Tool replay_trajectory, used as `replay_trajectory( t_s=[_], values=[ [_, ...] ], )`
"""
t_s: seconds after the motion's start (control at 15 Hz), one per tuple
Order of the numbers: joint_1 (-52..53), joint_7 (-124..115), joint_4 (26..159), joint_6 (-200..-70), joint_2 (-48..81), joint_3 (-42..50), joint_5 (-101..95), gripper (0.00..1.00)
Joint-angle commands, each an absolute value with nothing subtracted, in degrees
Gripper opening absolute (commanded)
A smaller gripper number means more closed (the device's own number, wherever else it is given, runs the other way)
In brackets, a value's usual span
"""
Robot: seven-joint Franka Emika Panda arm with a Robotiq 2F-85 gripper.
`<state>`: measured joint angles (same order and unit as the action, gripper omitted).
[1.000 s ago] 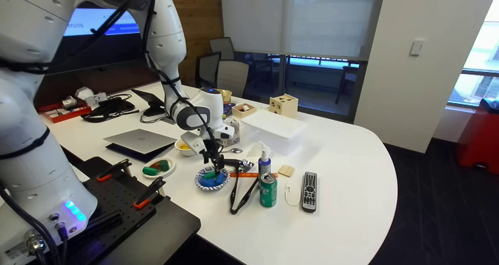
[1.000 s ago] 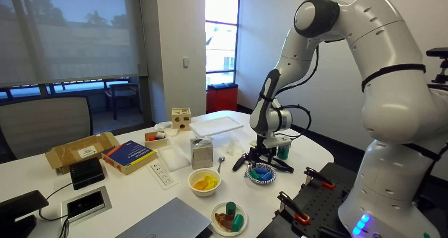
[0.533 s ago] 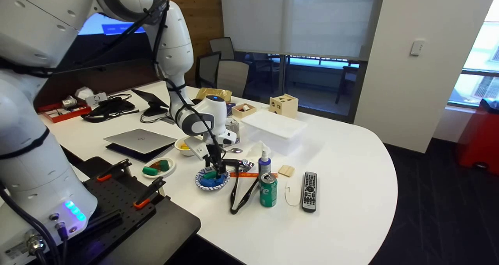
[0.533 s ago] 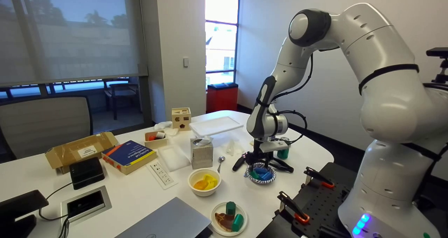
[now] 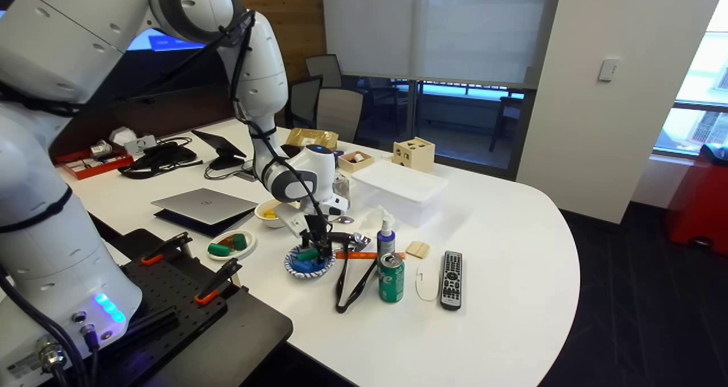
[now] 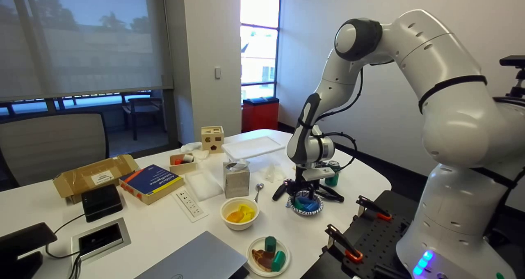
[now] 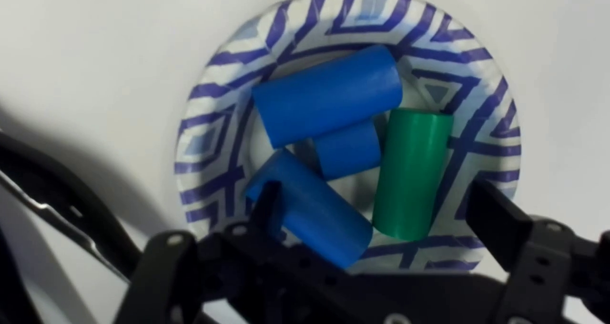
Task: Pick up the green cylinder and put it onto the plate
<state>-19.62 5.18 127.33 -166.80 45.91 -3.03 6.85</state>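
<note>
The green cylinder (image 7: 412, 171) lies on its side in a small blue-and-white patterned dish (image 7: 481, 71), beside several blue cylinders (image 7: 329, 95). It also shows in an exterior view (image 5: 307, 255). My gripper (image 7: 376, 193) is open, its fingers straddling the near end of the green cylinder with gaps on both sides. The left finger overlaps a blue cylinder; the right finger is over the dish's rim side. In both exterior views the gripper (image 5: 316, 250) (image 6: 304, 193) is down at the dish. The pale plate (image 6: 256, 246) (image 5: 250, 246) holds a brown piece and two green blocks.
Black-handled tongs (image 5: 355, 293) lie beside the dish, with a green can (image 5: 391, 281) and spray bottle (image 5: 385, 242) beyond. A cream bowl (image 6: 224, 213) with yellow pieces and a laptop (image 6: 197, 258) are near the plate. A clamp (image 6: 344, 240) stands on the robot's mount.
The arm has come down and the gripper has lowered to the patterned dish, its fingers now reaching around the green cylinder's sides. The objects have not visibly moved.
</note>
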Motion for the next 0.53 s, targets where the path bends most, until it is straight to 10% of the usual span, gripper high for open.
replay_trajectory(
  t_s=[0.0,0.47],
  values=[
    [-18.04,3.49,124.99,-163.19,47.07,-1.54,7.42,1.00],
    [-11.28,-2.45,124.20,-157.67,46.80,3.81,6.86,1.00]
  ],
)
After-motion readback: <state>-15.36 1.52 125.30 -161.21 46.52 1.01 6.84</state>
